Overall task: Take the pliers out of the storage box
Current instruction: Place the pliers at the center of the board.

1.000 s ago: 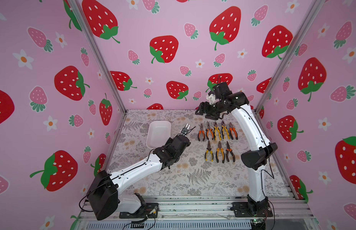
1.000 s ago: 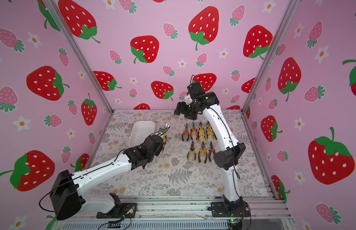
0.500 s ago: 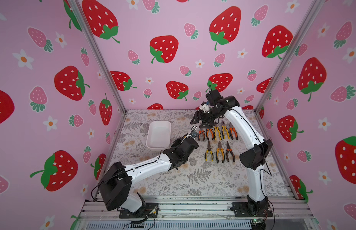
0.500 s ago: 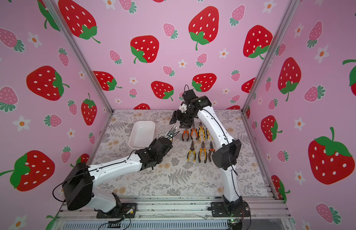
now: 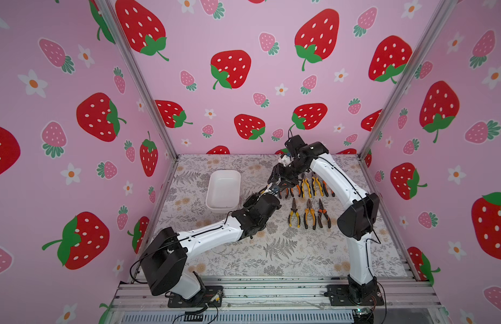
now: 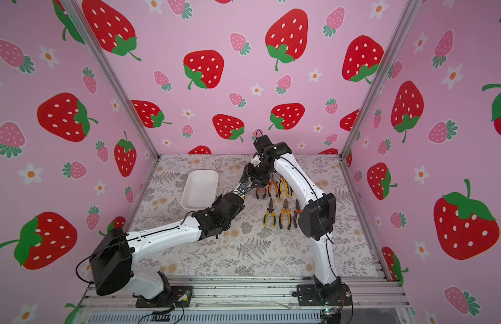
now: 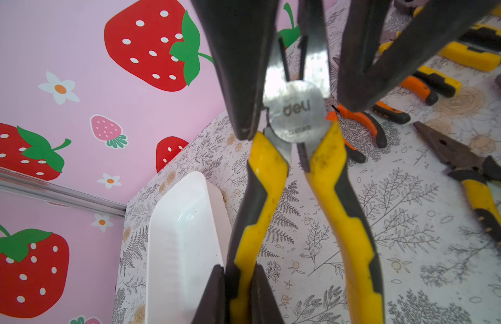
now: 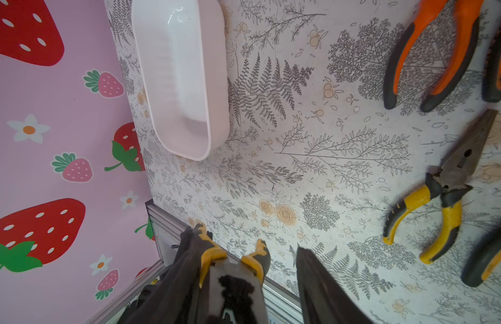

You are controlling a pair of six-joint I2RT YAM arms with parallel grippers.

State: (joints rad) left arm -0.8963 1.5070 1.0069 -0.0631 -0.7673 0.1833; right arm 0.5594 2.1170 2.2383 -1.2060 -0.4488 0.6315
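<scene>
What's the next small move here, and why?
Probably close the right gripper on the head of the yellow-handled pliers. Its jaws straddle the head with a gap on one side, while the left gripper is clamped on one handle. The storage box is already empty.

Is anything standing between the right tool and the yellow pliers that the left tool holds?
Nothing visible does. The right tool has a finger on each side of the metal head of the yellow pliers, and the left tool grips one handle, away from that head.
</scene>
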